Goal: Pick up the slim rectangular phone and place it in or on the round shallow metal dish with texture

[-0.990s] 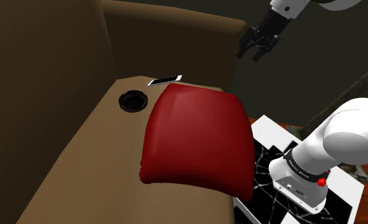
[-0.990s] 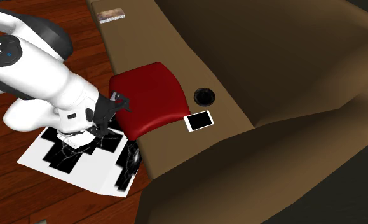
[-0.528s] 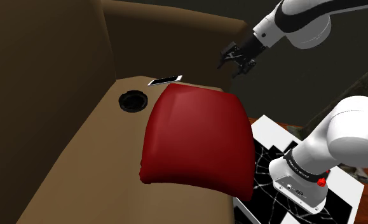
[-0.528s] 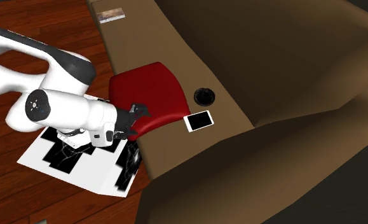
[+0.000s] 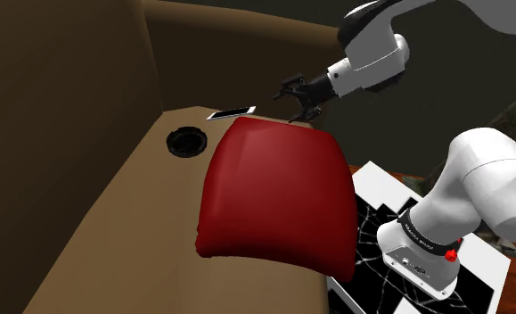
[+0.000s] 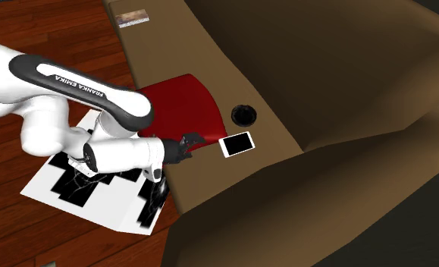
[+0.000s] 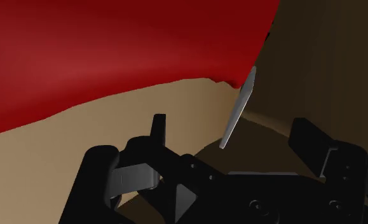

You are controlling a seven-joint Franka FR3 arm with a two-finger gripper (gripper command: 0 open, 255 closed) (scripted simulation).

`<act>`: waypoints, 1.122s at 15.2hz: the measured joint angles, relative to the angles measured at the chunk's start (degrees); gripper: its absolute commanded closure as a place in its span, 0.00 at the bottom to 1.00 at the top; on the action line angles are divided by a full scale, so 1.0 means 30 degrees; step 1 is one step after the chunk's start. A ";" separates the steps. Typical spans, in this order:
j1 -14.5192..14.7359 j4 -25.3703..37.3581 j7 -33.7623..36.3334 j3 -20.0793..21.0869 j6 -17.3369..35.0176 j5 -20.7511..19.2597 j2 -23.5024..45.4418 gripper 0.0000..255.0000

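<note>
A slim white-rimmed phone (image 5: 231, 112) (image 6: 237, 143) lies flat on the tan sofa seat, just past the far edge of a red cushion (image 5: 278, 192) (image 6: 181, 110). Beside it a round dark dish (image 5: 185, 141) (image 6: 245, 114) rests on the seat. My black gripper (image 5: 291, 98) (image 6: 191, 141) hovers over the cushion's far corner, a short way from the phone, touching nothing. In the wrist view its fingers (image 7: 158, 130) stand apart, and the phone (image 7: 238, 108) shows edge-on ahead between them, beside the cushion (image 7: 112, 51).
The brown sofa's backrest (image 5: 60, 98) and armrest (image 5: 247, 40) wall in the seat on two sides. My stand (image 5: 380, 201), patterned black and white, sits on a wooden floor (image 6: 36, 30). A small flat card (image 6: 132, 17) lies at the seat's far end.
The arm has swung down and toward the shoulder view's left, bringing the gripper from beyond the seat's open front edge to just over the cushion's far corner near the phone. Phone and dish have not moved.
</note>
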 measured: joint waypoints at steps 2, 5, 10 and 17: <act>0.1327 0.1247 -0.3720 -0.1210 -0.1122 0.5750 0.2233 0.00; 0.1683 0.2641 -0.6387 -0.1785 -0.3915 1.1603 0.5191 0.00; 0.1965 0.4163 -0.7153 -0.1488 -0.5897 1.5578 0.7960 0.00; 0.2079 0.5146 -0.7058 -0.1198 -0.6338 1.6451 0.9403 0.00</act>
